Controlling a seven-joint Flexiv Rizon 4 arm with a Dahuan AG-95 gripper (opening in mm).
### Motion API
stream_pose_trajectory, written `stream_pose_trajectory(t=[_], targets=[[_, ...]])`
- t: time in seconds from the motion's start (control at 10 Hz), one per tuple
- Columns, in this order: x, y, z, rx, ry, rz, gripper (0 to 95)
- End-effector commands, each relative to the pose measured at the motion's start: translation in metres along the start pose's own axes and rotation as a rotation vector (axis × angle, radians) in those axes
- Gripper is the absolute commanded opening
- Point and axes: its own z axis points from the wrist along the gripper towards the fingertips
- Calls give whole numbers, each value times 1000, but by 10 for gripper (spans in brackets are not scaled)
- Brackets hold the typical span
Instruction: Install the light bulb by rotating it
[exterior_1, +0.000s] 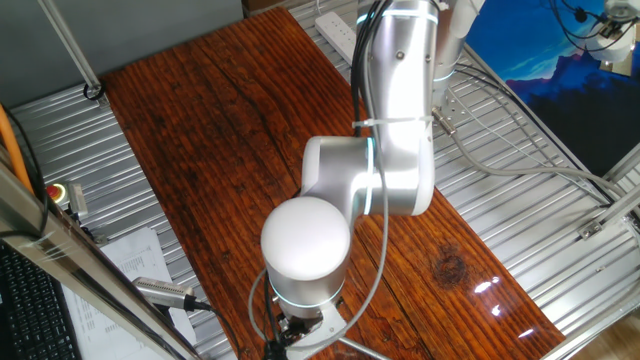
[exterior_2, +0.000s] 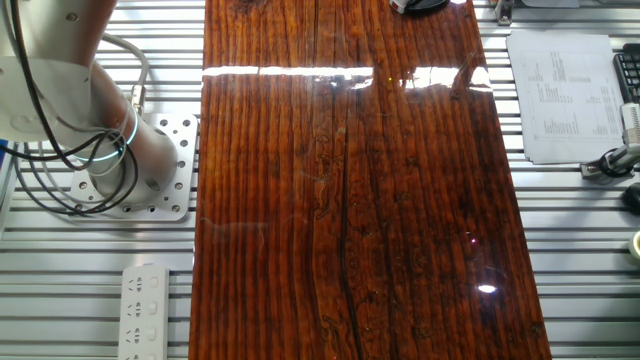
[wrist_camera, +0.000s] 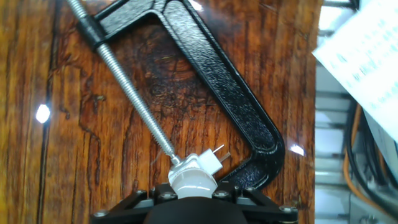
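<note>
In the hand view the light bulb (wrist_camera: 192, 183) shows as a small white rounded shape at the bottom centre. Its narrow end meets a white socket adapter (wrist_camera: 205, 164) with two metal prongs. My gripper (wrist_camera: 193, 194) is shut on the light bulb, black finger blocks on either side, and its dark body hides the bulb's lower part. A black C-clamp (wrist_camera: 217, 81) lies on the wooden table (wrist_camera: 124, 155), its threaded screw (wrist_camera: 124, 81) ending at the adapter. In one fixed view the arm's big white joint cap (exterior_1: 305, 240) hides the bulb and most of the gripper (exterior_1: 300, 327).
Printed paper (wrist_camera: 364, 56) lies past the table's right edge, with cables (wrist_camera: 357, 162) below it. In the fixed views: a power strip (exterior_2: 144, 310), a paper sheet (exterior_2: 560, 95), a red button (exterior_1: 57, 190), a keyboard (exterior_1: 30, 305) and the arm's base (exterior_2: 120, 165).
</note>
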Motion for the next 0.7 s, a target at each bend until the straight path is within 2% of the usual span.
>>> stream_pose_trajectory(t=[0.1,0.7], targets=[[2,-2,3,7,-1,84,190],[3,-2,2,-2,4,273,190]])
